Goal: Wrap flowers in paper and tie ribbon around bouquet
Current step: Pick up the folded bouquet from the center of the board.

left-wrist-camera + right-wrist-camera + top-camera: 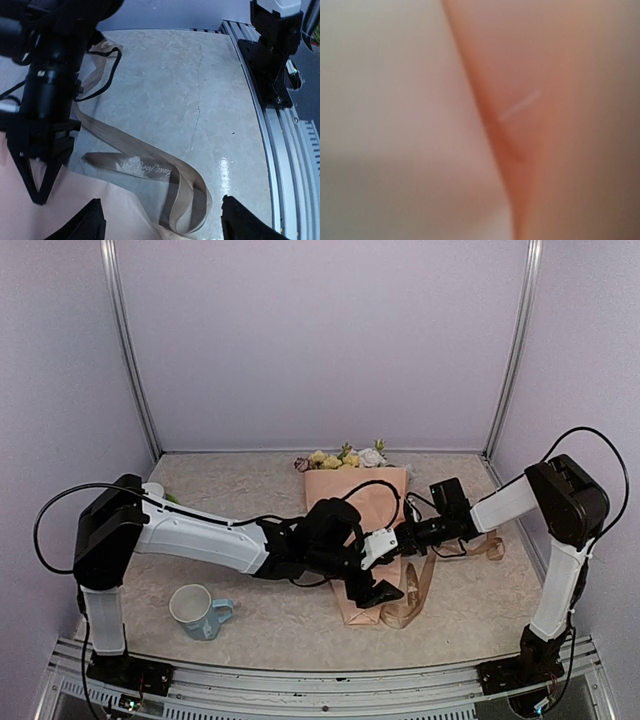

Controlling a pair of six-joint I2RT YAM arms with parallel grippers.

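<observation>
While the right gripper [37, 194] is clenched over the paper [20, 222], left gripper [378, 592] held wide apart above the ribbon [150, 172]

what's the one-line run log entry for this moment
left pincer: open over ribbon | right pincer: shut, tips at paper | flowers: at paper's far end

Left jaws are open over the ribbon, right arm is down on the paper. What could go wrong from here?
1. The right gripper, jaws shut, has its tip on the thin paper; a pull may tear or crease it, and its own camera shows only blur.
2. The ribbon loops by the paper's edge under the open left gripper; closing may catch paper too.
3. The two grippers sit close together, so they may collide.
</observation>
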